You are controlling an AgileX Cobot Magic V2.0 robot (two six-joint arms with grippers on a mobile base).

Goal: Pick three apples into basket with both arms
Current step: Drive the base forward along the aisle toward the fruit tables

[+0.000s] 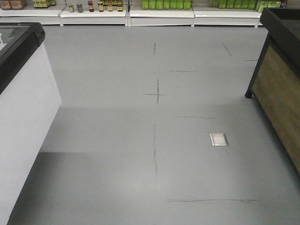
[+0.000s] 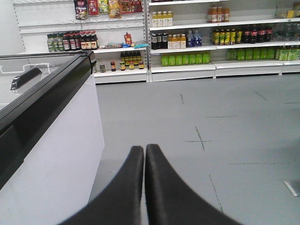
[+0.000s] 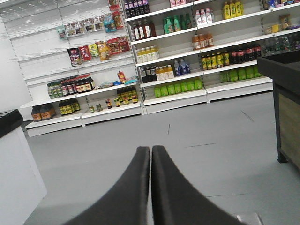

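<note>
Apples, basket: in none of the three views.
Left gripper [image 2: 144,149]: jaws pressed together, nothing between them; it points out over the grey floor [image 2: 234,136].
Right gripper [image 3: 151,150]: jaws likewise closed and empty.
Chest freezer [image 1: 23,108]: white, black-rimmed, at the left.
Display stand [image 1: 281,84]: wood-panelled, black-framed, at the right.
Shelves [image 3: 173,99]: bottled goods along the far wall.
Floor plate [image 1: 219,139]: metal, set in the floor near the stand.

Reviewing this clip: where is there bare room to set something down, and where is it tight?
The grey floor is bare between the white chest freezer with a black rim on the left and the dark wood-panelled stand on the right, back to the white shelves; only a small metal floor plate interrupts it. The shelves are packed with bottles.
</note>
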